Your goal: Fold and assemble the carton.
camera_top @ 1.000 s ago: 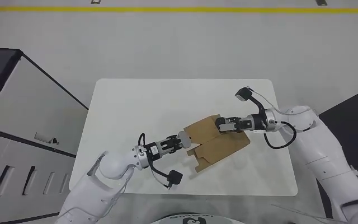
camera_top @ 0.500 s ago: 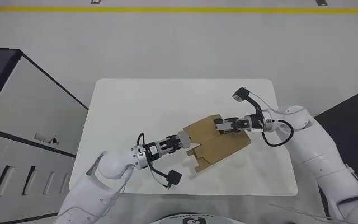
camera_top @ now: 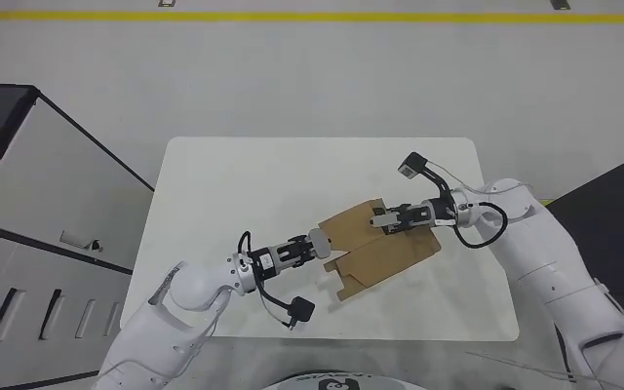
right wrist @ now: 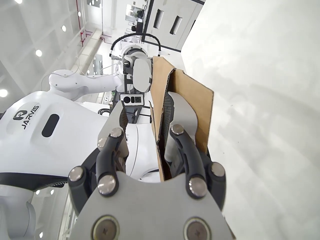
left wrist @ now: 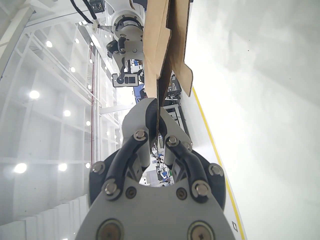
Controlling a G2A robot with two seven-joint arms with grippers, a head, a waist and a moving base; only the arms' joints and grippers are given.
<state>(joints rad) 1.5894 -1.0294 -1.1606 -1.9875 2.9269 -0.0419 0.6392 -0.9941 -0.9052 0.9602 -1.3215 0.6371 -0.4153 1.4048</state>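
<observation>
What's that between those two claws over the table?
In the top view, the brown carton fills the stretch between the left claw and the right claw.

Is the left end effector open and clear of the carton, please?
No, the left end effector has its fingers pinched shut on an edge of the carton.

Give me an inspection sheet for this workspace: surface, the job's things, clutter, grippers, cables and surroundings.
Surface: white table, rounded corners.
Job's things: one brown carton, partly opened, between both arms.
Clutter: nothing seen.
Grippers: left gripper shut on the carton's end edge; right gripper open, straddling a carton wall.
Cables: left arm's cable and right arm's cable, black loops at the wrists, off the carton.
Surroundings: grey cabinet beside the table; yellow line on the floor beyond.
</observation>
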